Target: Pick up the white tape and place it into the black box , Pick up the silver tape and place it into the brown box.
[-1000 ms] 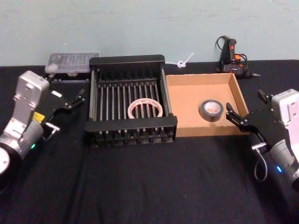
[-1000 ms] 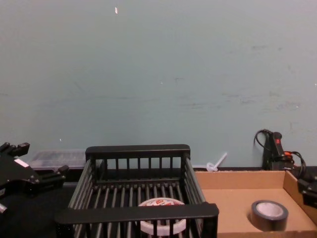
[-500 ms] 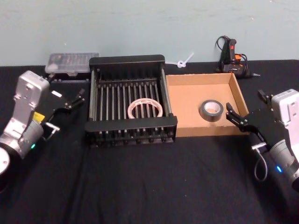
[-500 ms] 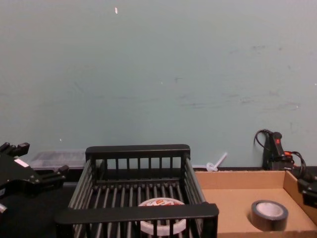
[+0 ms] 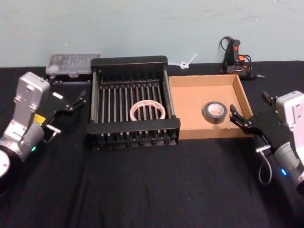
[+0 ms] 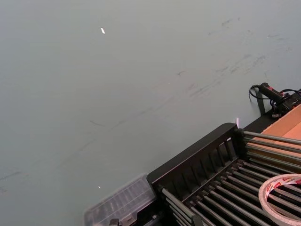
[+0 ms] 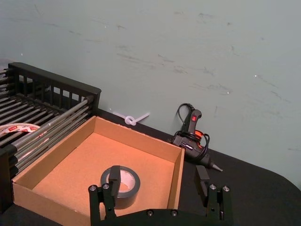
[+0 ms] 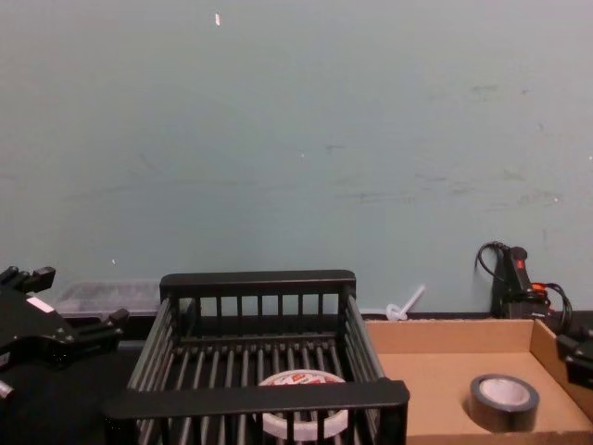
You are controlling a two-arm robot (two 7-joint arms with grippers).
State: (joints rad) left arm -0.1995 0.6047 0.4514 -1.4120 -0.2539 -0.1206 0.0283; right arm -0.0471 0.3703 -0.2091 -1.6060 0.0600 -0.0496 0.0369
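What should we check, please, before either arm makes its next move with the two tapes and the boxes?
1. White tape lies flat on the bars of the black box: ok.
2. Silver tape lies flat on the floor of the brown box: ok.
3. Left gripper open, holding nothing, outside the black box on its left: ok.
4. Right gripper open, holding nothing, beside the brown box's right wall: ok.
5. Neither tape touches a box wall: ok.
6. Anything left to pick up on the black table: cannot tell beyond these views; both tapes look placed.

Left gripper [image 5: 80,99] and right gripper [image 5: 238,119] hover low — jaws apart, empty.
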